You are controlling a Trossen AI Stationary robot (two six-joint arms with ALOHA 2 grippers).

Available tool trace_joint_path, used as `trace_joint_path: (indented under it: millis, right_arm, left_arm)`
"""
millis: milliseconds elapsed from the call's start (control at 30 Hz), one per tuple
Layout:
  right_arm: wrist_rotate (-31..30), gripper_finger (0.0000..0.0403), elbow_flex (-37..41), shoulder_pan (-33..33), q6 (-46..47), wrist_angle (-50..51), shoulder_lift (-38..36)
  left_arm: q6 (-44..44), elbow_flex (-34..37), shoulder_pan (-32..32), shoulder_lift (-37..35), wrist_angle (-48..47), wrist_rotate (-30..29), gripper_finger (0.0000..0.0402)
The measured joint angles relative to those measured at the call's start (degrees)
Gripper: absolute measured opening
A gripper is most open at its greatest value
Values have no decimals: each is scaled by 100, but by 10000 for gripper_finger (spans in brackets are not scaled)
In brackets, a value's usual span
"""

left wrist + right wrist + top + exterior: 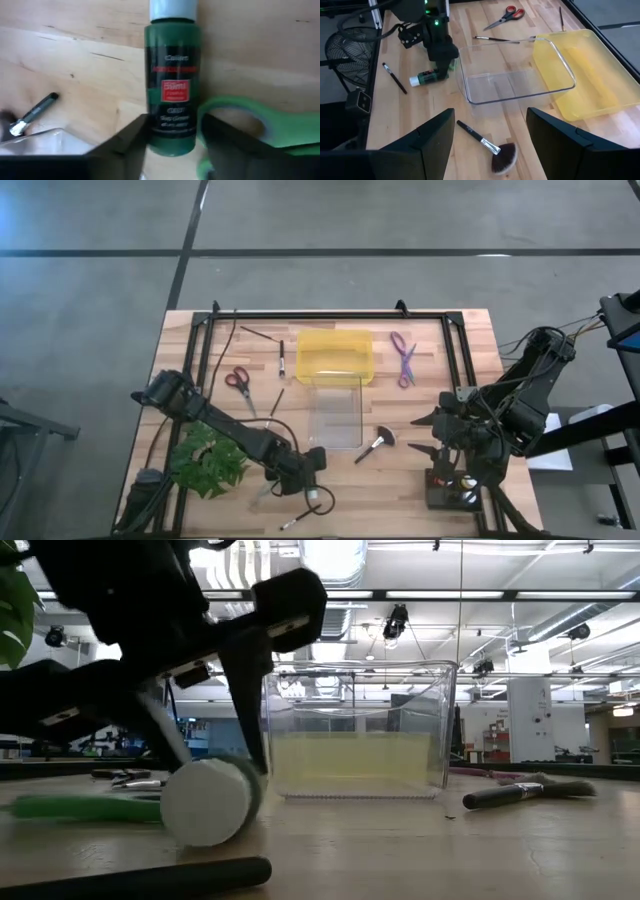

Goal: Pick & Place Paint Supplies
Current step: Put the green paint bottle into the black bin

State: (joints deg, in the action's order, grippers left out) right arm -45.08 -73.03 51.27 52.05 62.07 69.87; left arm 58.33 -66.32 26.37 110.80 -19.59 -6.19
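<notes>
A green paint bottle (172, 85) with a white cap (205, 802) lies on its side on the wood table, cap toward the near edge. My left gripper (172, 142) is low over it near the front middle (312, 478) and is shut on its base end. Green scissors (250, 120) lie right beside the bottle. A thin dark brush (395, 77) lies close by. My right gripper (490, 130) hangs open above the table's right side (437, 435), holding nothing. My left gripper pinches the bottle's body near its base end (152, 135) between its two fingers, one on each long side. The fingers slant down from above and lie across the bottle. The bottle lies flat on the table.
A clear bin (335, 415) stands mid-table with a yellow bin (335, 355) behind it. A broad-headed brush (378, 445) lies right of the clear bin. Red scissors (238, 380), purple scissors (403, 358) and a thin brush (282, 360) lie farther back. A leafy plant (208, 462) stands front left.
</notes>
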Motion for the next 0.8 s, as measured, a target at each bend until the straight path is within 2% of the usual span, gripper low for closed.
trace_joint_path:
  millis: [100, 167, 367, 567, 800]
  right_arm:
    - [13, 246, 0, 0, 0, -8, 0]
    - [19, 246, 6, 0, 0, -18, -1]
    - [58, 246, 68, 0, 26, -46, -2]
    - [114, 246, 127, 0, 42, -114, -2]
    - [164, 246, 180, 27, -200, -445, -2]
  left_arm:
    - [-22, -6, 0, -9, 29, -12, 111]
    - [-24, -9, 0, -12, 6, -35, 84]
    - [-65, -12, 0, -30, -11, -194, 82]
    - [-185, -13, 5, -161, -29, -430, 106]
    - [-727, -20, 16, -486, 110, -496, 95]
